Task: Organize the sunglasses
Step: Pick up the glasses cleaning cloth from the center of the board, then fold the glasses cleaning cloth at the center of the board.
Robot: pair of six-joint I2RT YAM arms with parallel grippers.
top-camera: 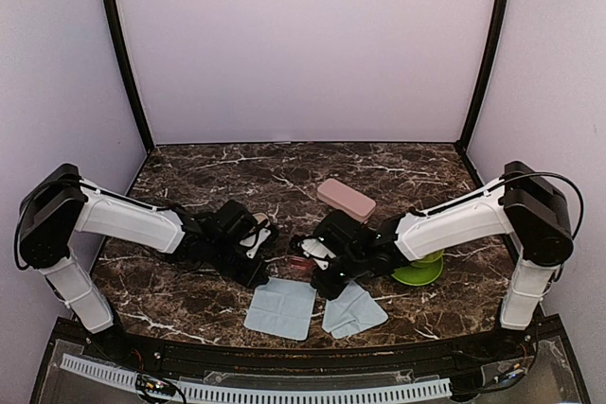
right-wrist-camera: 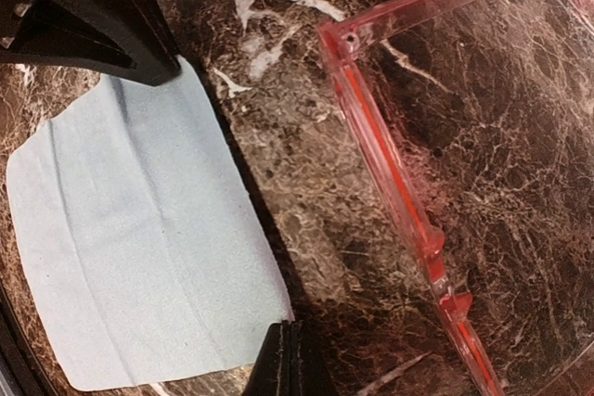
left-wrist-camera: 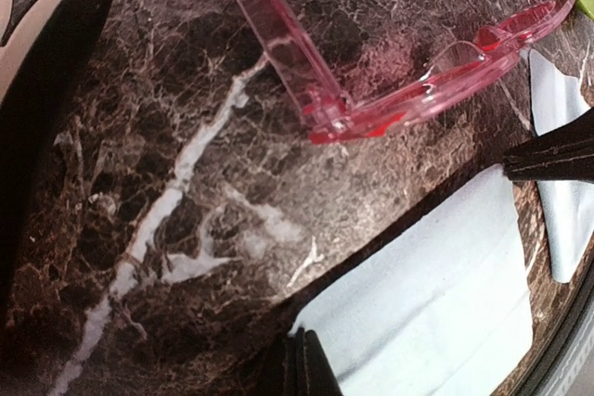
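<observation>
The translucent red-pink sunglasses [top-camera: 301, 260] lie on the marble between my two grippers, one arm unfolded in the left wrist view [left-wrist-camera: 408, 104] and the front showing in the right wrist view [right-wrist-camera: 390, 173]. Just in front of them lies a light blue cloth [top-camera: 281, 307]. My left gripper [left-wrist-camera: 302, 354] is shut on that cloth's [left-wrist-camera: 436, 312] far left corner. My right gripper [right-wrist-camera: 295, 336] is shut on the cloth's [right-wrist-camera: 139, 248] far right corner. Each wrist view shows the other gripper's dark tip at the opposite corner. Neither gripper touches the sunglasses.
A second light blue cloth [top-camera: 352, 311] lies to the right of the first. A pink hard case [top-camera: 345, 199] sits behind the grippers, and a green dish [top-camera: 419, 269] is under the right arm. A black case with a pale inside [left-wrist-camera: 46, 90] is beside the left gripper.
</observation>
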